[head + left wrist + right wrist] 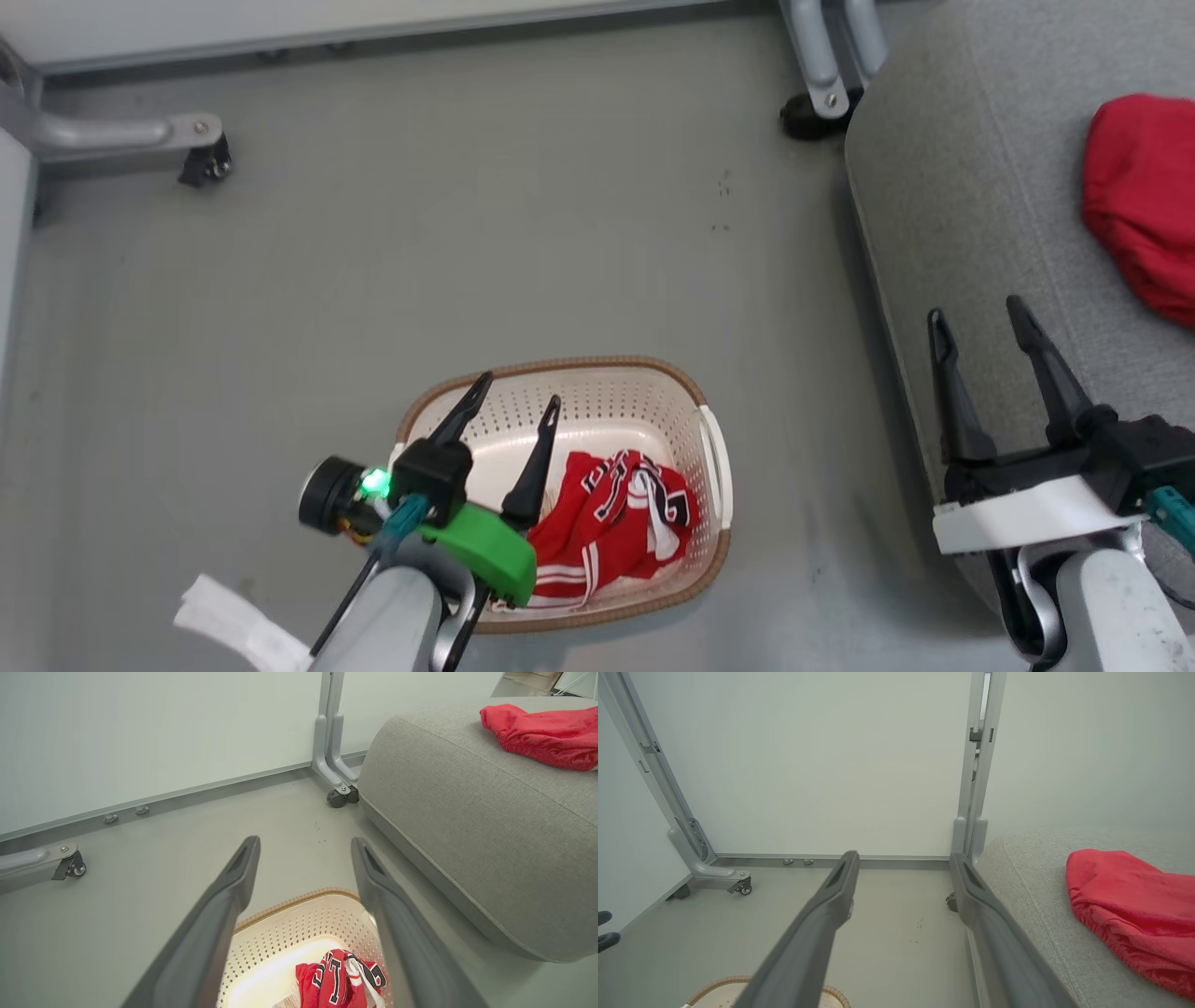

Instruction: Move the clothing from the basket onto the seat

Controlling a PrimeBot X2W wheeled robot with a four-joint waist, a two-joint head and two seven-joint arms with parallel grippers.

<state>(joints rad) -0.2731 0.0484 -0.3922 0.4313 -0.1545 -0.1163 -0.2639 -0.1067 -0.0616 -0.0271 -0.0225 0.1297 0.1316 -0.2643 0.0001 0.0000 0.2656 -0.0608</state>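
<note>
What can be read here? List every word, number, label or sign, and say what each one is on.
Jersey in the basket: big black letters edged in white, but crumpled and folded, so no whole word can be read.
Sticker on the basket floor: only a corner shows, too small to read.
Plain red garment on the seat: no text on it.

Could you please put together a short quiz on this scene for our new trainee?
1. True or false: the striped jersey lies in the basket.
2. Where does the plain red garment lie? A on the floor, B on the seat, C in the basket.
3. Fill in: the left tool hangs above the basket with its jaws ____.
Key: 1 true; 2 B; 3 open.
</note>
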